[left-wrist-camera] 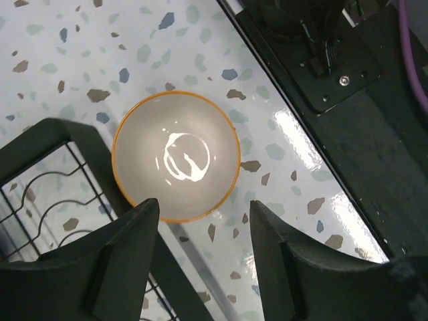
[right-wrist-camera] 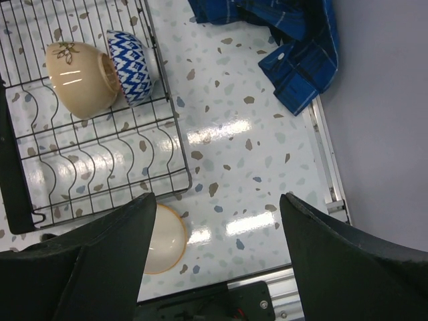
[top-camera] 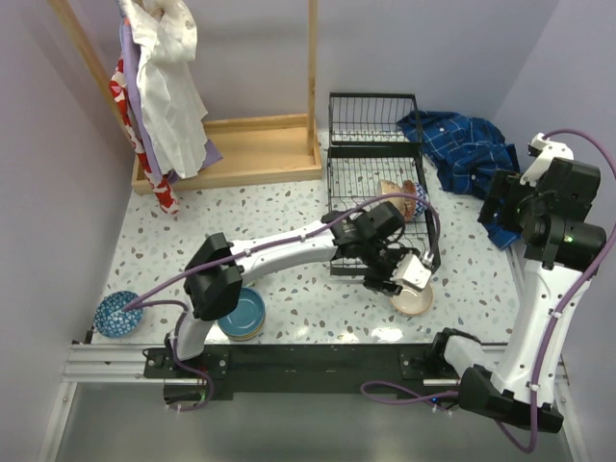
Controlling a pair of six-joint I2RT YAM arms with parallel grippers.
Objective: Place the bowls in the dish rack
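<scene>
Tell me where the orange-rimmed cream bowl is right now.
The orange-rimmed bowl sits on the table right of centre in the top view, just off the dish rack's near right corner, under the open left gripper.

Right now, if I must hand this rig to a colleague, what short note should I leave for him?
Left gripper: open, above the cream bowl beside the near corner of the dish rack, not gripping.
Right gripper: open, empty, raised on the right.
Done: beige bowl and blue-white bowl lie in the rack.
To do: cream bowl, teal bowl and speckled blue bowl, all on the table.
</scene>
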